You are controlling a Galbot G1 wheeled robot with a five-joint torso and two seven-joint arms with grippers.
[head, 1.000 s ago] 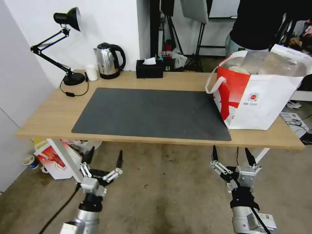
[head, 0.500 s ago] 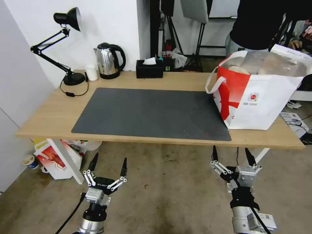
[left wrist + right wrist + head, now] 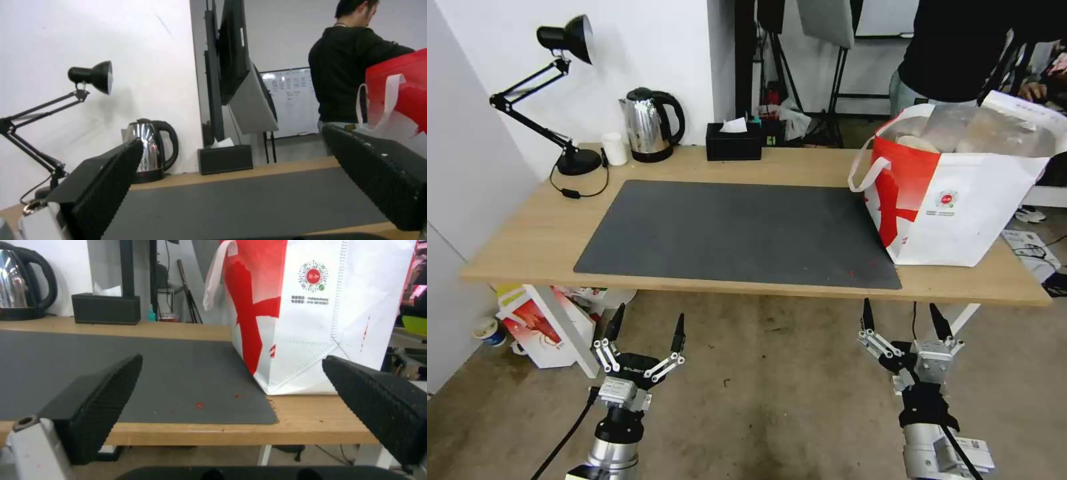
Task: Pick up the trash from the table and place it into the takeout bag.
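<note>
The left gripper [image 3: 646, 327] sits in the lower left of the head view, below the near edge of the table [image 3: 527, 240] and over the concrete floor, with its two black fingers spread apart and nothing between them. The right gripper [image 3: 900, 315] sits in the lower right of the same view, also below the table edge, fingers likewise spread and empty. In the left wrist view the ribbed pads [image 3: 106, 186] frame the tabletop; in the right wrist view the pads [image 3: 95, 403] frame the front edge of the table.

Above the grippers, the dark grey mat [image 3: 740, 230] covers the middle of the table. A few small red crumbs [image 3: 199, 404] lie on the mat near its right front corner. The takeout bag [image 3: 954, 200] stands upright at the right end of the table, its base touching the mat's right edge, a white loop handle hanging on its left side. Inside its open top, a pale round bowl [image 3: 917, 143] shows against the silvery lining.

Along the far edge, in the upper left of the head view, stand a black desk lamp [image 3: 560, 87], a small white cup [image 3: 615, 148], a steel kettle [image 3: 650, 125] and a black tissue box [image 3: 734, 141].
</note>
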